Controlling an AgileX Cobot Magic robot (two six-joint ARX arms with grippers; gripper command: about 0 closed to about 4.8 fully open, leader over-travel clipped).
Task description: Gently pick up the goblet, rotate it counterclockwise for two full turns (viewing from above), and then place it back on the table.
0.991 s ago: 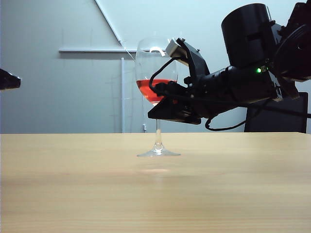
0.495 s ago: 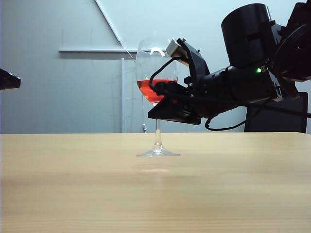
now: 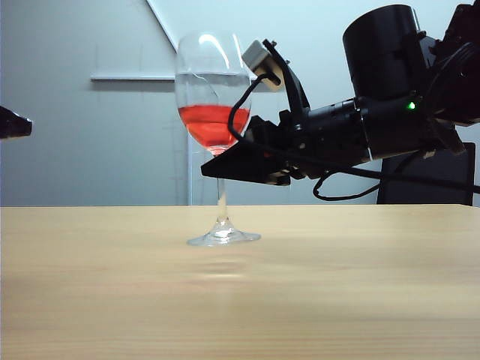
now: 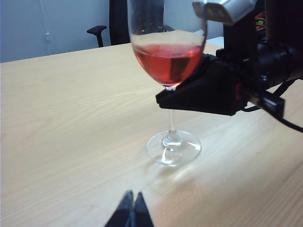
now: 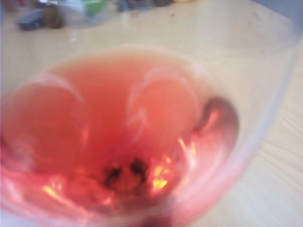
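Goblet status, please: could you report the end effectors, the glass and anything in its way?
Right end effector shut on goblet stem, just under the bowl. Left end effector shut, idle, short of the foot. Goblet almost upright, foot just above the table. Nothing in the way.

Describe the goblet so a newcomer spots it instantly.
Start at the wide beige wood-grain table; near its middle is the goblet, where the right gripper reaches in from the right and grips the stem under the bowl. It is the only clear glass: red liquid, thin stem, round foot.
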